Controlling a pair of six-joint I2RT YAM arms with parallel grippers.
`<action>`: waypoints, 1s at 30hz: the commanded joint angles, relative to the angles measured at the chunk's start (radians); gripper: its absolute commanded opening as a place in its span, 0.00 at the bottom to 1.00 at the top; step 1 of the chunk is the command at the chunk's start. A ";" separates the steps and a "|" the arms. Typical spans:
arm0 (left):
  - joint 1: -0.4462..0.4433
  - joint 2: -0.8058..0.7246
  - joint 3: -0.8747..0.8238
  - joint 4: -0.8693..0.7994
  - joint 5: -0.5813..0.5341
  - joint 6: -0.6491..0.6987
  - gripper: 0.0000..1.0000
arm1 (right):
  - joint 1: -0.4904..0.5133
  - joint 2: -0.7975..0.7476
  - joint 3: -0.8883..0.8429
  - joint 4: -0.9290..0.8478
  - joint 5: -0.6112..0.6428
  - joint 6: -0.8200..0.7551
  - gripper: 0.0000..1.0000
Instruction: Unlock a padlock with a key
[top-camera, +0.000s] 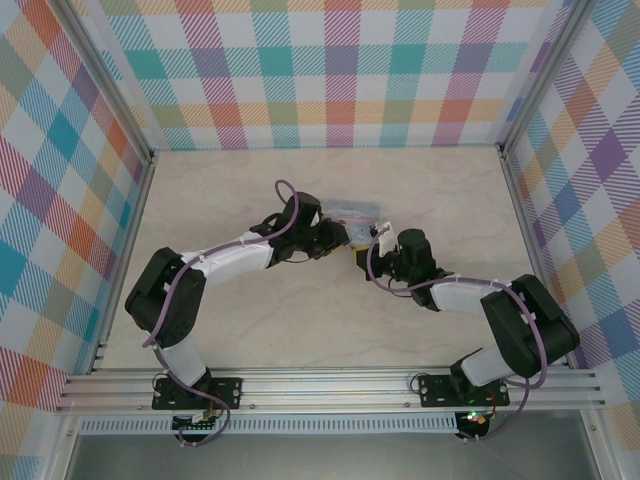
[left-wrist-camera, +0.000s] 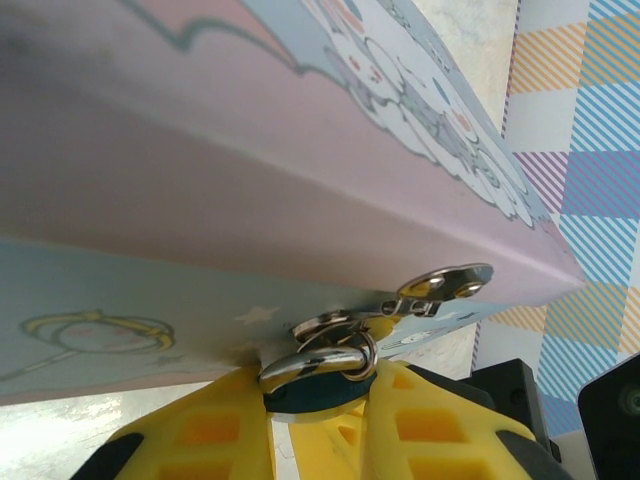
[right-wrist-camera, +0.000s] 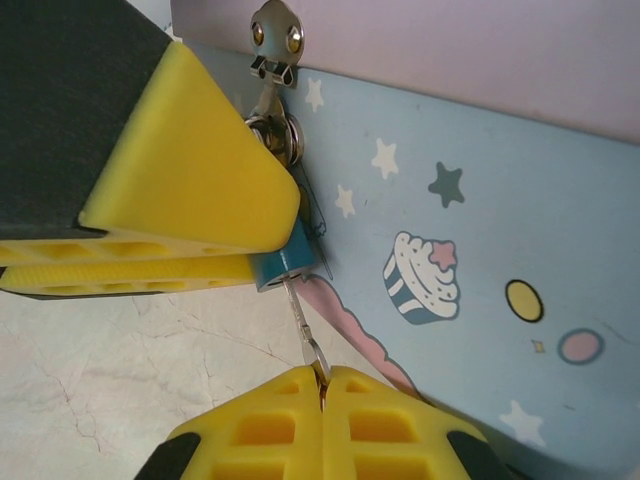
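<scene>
Step in hand: turning the key (right-wrist-camera: 304, 325) in the padlock (right-wrist-camera: 283, 266).
left tool (left-wrist-camera: 318, 405) clamps the padlock; right tool (right-wrist-camera: 323, 390) pinches the key; a careful twist seems next.

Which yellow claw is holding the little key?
The right gripper, pinching the key by its end; the left gripper clamps the padlock instead.
</scene>
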 joint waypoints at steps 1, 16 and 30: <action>-0.023 -0.029 0.005 -0.010 0.091 0.043 0.21 | -0.004 -0.008 0.081 0.107 -0.060 -0.004 0.04; -0.023 0.000 0.013 0.011 0.102 0.033 0.20 | -0.010 0.027 0.113 0.126 -0.132 0.077 0.04; -0.022 0.006 0.013 -0.015 0.090 0.059 0.20 | -0.038 0.024 0.124 0.105 -0.165 0.114 0.04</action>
